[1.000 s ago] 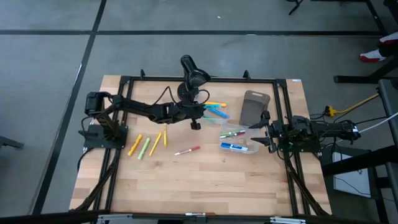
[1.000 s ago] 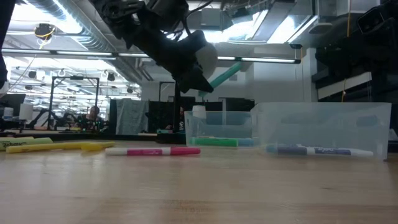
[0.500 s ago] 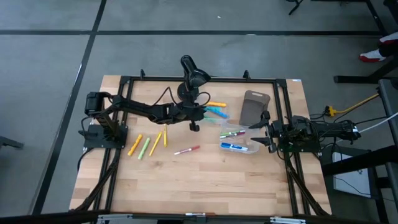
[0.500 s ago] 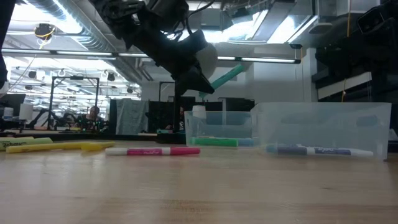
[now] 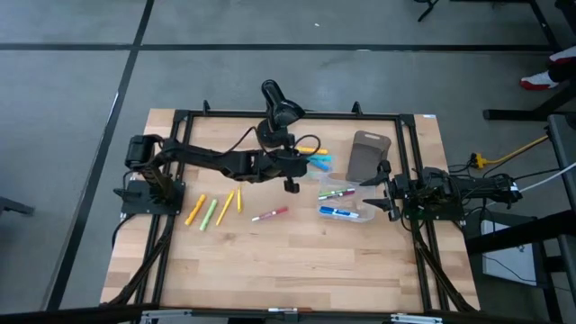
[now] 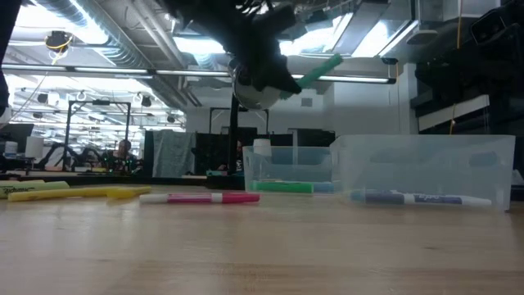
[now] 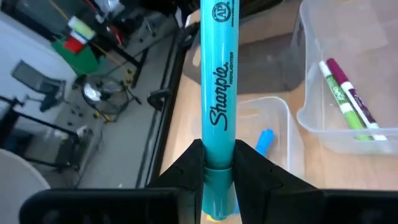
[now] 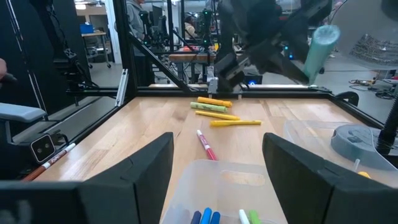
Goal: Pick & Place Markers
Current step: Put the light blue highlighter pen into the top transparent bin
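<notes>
Above worktop, centre back: left tool [image 5: 303, 162] raised off the wooden worktop [image 5: 297, 261], fingers [image 7: 186, 168] pinched tight on the lower end of a teal marker [image 7: 218, 93].
Writing on held marker: "Sharpie" in black script along the barrel, smaller print beside it too small to read, round "AP" seal near the far end.
Held marker, low view: teal marker [image 6: 319, 71] tilted, well clear of the surface, higher than the bins.
Under the held marker: shallow clear bin [image 7: 273, 118] with a blue marker [image 7: 263, 141] lying in it.
Second clear bin: clear bin [image 7: 311, 118] just beside the first, holding a green marker [image 7: 343, 102] and a magenta marker [image 7: 351, 99], side by side; lettering on them not readable.
Right side of worktop: right tool [image 5: 379, 191] raised at the edge, fingers [image 8: 134, 177] partly open, gripping nothing.
Bin at right tool: clear bin [image 5: 342, 214] with blue markers [image 8: 205, 218] inside, just in front of the spread fingers.
Loose on worktop, left part: yellow, orange and green markers [image 5: 214, 209] lying close together, roughly parallel.
Loose on worktop, middle: pink marker [image 5: 270, 214] alone, flat, between the yellow group and the bins; print on its barrel unreadable.
Back right: grey-brown tray [image 5: 367, 155] flat on the worktop, near the right tool.
</notes>
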